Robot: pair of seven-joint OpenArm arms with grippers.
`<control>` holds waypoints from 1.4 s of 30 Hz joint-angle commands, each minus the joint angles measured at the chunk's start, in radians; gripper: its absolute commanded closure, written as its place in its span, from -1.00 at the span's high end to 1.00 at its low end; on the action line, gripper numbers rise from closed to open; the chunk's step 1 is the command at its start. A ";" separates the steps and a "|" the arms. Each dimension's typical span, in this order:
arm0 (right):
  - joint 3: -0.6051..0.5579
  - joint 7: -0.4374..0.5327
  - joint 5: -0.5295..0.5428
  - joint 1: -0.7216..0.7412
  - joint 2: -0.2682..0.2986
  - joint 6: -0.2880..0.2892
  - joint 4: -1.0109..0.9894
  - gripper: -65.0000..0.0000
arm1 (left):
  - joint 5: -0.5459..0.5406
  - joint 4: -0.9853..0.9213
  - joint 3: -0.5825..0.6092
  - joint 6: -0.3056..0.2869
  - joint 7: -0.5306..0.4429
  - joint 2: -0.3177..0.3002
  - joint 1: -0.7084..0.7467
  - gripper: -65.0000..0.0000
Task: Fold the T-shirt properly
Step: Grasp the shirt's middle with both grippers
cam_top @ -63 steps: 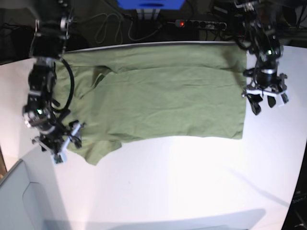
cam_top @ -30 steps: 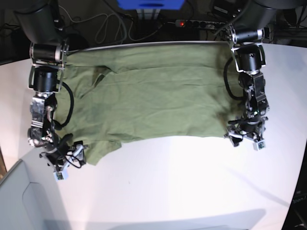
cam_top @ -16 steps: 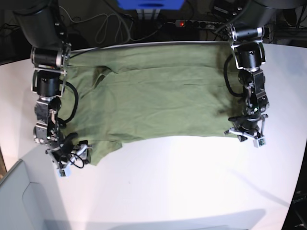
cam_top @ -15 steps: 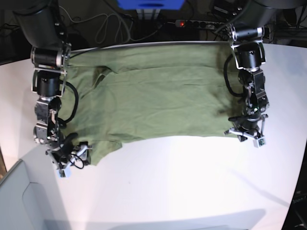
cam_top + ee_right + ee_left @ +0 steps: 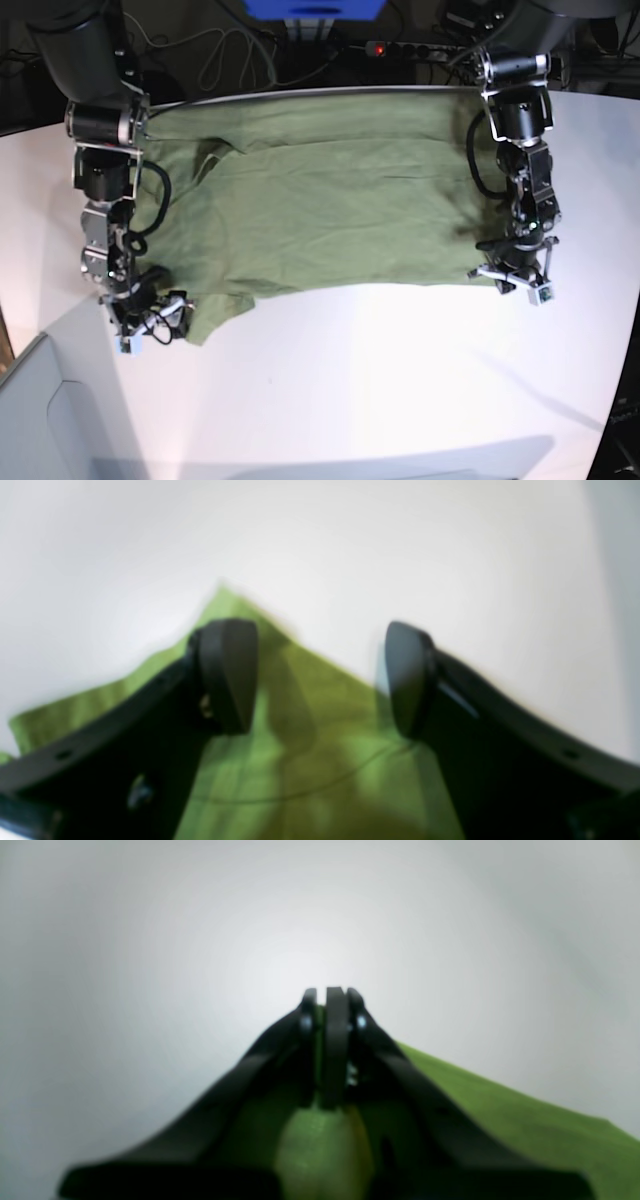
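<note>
The olive-green T-shirt [image 5: 330, 200] lies spread flat across the far half of the white table [image 5: 380, 380]. My left gripper [image 5: 512, 280] is at the shirt's near right corner, just above the table. In the left wrist view this gripper [image 5: 327, 1005] is shut, with a sliver of the T-shirt [image 5: 500, 1120] pinched between its black fingers. My right gripper [image 5: 155, 322] is at the near left sleeve corner. The right wrist view shows the right gripper [image 5: 317, 677] open, its fingers [image 5: 227, 675] standing either side of the T-shirt [image 5: 310, 760] corner just above the cloth.
Behind the table's far edge are a power strip [image 5: 415, 48] with a red light, loose cables [image 5: 215, 55] and a blue box [image 5: 315, 10]. A grey object [image 5: 50, 420] fills the near left corner.
The left gripper has closed on the shirt's near right corner. The right gripper has edged slightly right and away from the near table edge, further onto the sleeve corner, still open.
</note>
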 commanded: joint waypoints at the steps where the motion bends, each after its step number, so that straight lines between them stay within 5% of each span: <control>1: 0.000 -0.001 0.004 0.037 0.000 0.003 0.005 0.20 | 0.009 0.001 0.001 0.007 0.040 -0.006 -0.004 -1.00; 14: -0.177 -0.005 0.004 0.032 -0.015 0.003 0.006 -0.10 | 0.009 0.001 0.001 0.007 0.040 -0.007 0.010 -1.00; 23: -0.173 -0.005 0.007 0.032 -0.009 -0.002 0.040 -1.00 | 0.009 0.002 0.001 0.007 0.040 -0.007 0.015 -1.00; 34: -0.167 -0.080 0.007 -0.116 0.005 -0.003 0.454 -0.99 | 0.005 0.151 -0.001 0.007 0.045 -0.007 0.067 -1.00; 42: -0.005 -0.080 0.009 -0.215 -0.003 -0.002 0.557 -0.99 | 0.002 0.337 -0.007 0.007 0.042 -0.006 0.165 -1.00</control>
